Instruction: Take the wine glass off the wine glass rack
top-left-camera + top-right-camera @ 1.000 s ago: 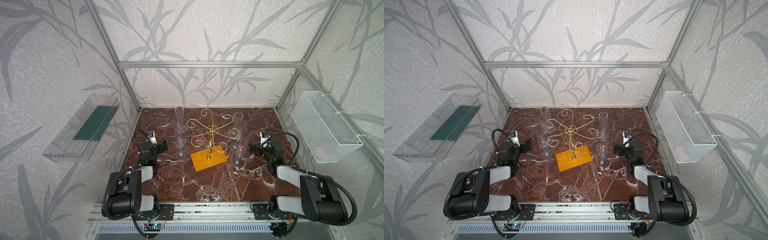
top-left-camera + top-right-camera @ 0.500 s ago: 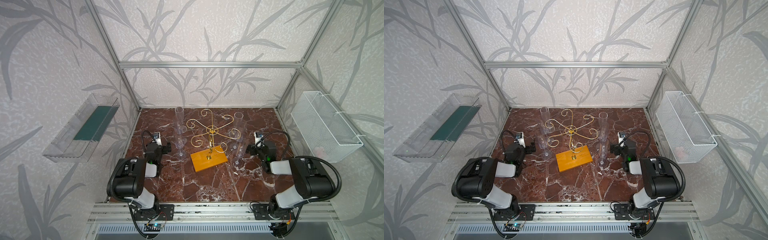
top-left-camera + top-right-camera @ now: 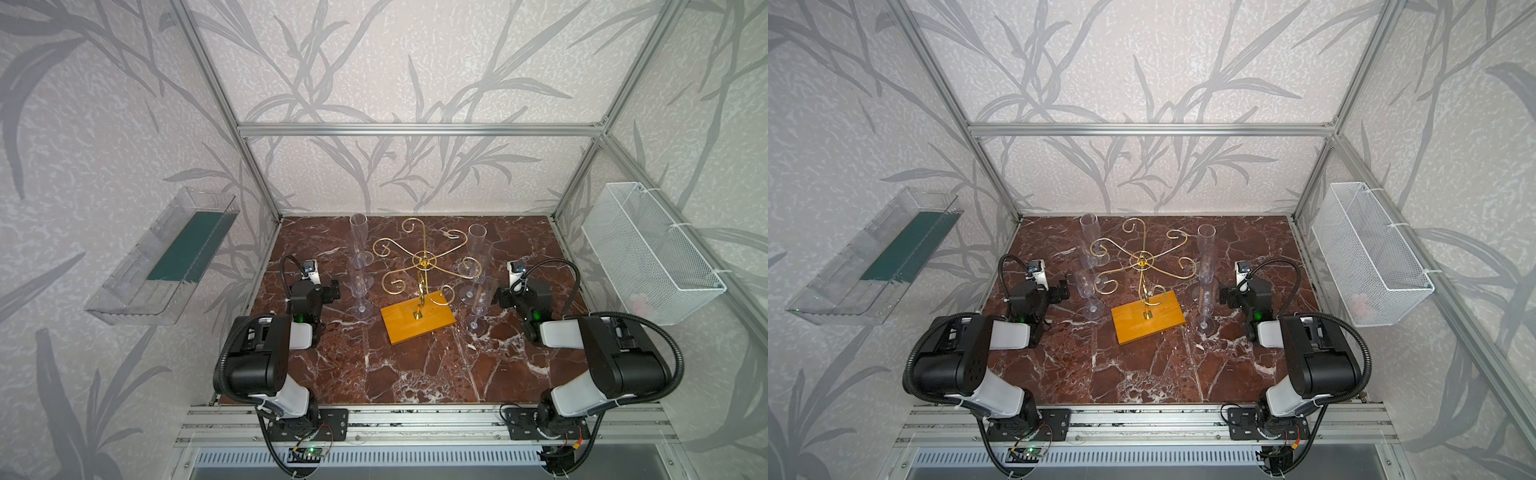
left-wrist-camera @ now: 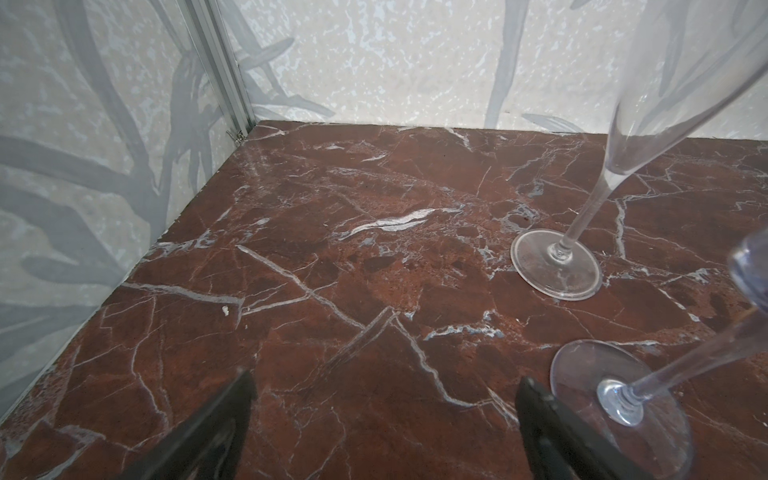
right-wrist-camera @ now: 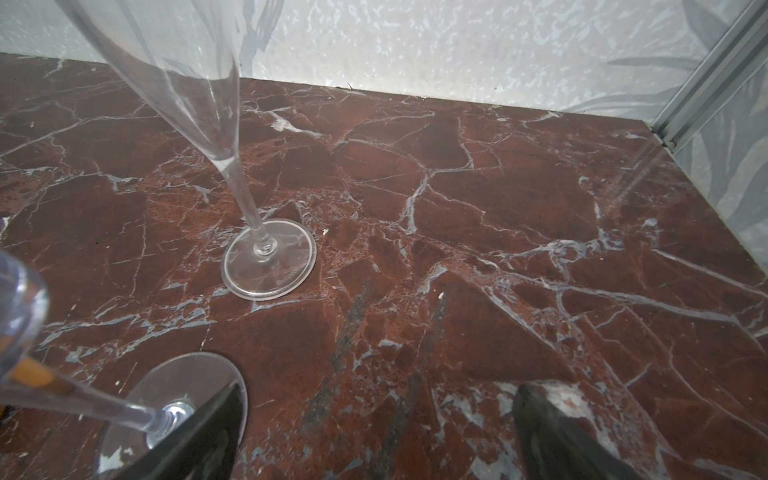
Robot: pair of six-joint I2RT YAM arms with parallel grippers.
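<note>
Standing upright on the tabletop (image 3: 415, 374) in both top views, four wine glasses (image 3: 359, 286) flank the wine glass rack (image 3: 424, 261), none on its arms, feet flat for stability. Left wrist: left tool (image 4: 382, 399) released, empty, beside a glass foot (image 4: 619, 399). Right wrist: right tool (image 5: 374, 399) released, empty, likewise; task looks done.

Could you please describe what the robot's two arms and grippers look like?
Both the left arm and right arm pair bulky black joint housings with smooth white link covers. A ribbed black cable loops along each, and a thinner black cord arcs to a small white wrist camera. A green light glows near each wrist. The left gripper and right gripper have dark, flat, tapered jaws.
</note>
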